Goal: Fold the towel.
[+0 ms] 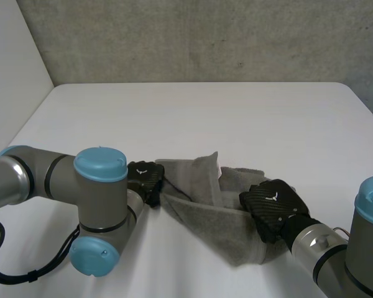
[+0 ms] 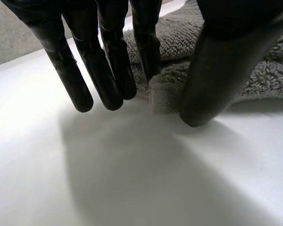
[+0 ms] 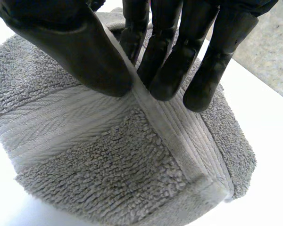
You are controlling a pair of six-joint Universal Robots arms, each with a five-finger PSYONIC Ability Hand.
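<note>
A grey terry towel (image 1: 206, 214) lies bunched near the table's front, and its near part sags between my two hands. My left hand (image 1: 144, 179) is at the towel's left end. In the left wrist view that hand (image 2: 108, 61) pinches a pale hem corner of the towel (image 2: 159, 96) between a finger and the thumb (image 2: 217, 70), just above the table. My right hand (image 1: 275, 208) is at the towel's right end. In the right wrist view its thumb (image 3: 85, 42) and fingers (image 3: 170, 61) pinch a ridge of the hem, and the towel (image 3: 108, 160) hangs folded below them.
The white table (image 1: 193, 118) stretches bare behind the towel to a grey concrete wall (image 1: 205, 37). A white wall borders the table's left side. Both arms reach in from the near edge, left (image 1: 81, 186) and right (image 1: 336, 254).
</note>
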